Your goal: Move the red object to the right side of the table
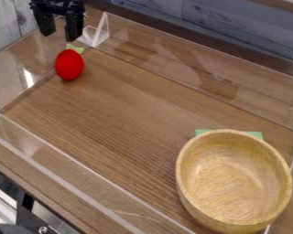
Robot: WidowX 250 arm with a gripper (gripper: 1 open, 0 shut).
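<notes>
The red object [70,64] is a small toy fruit with a green top, resting on the table [136,119] near its far left corner. My gripper [59,27] hangs just above and behind it, at the top left of the camera view. Its two dark fingers point down and stand apart, open, with nothing between them. The fingertips sit a little above the red object without touching it. The upper part of the arm is cut off by the frame edge.
A round light wooden bowl [233,178] sits at the near right, on a green mat whose corner [208,133] peeks out behind it. Low clear acrylic walls [63,164] edge the tabletop. A clear bracket [95,33] stands right beside the gripper.
</notes>
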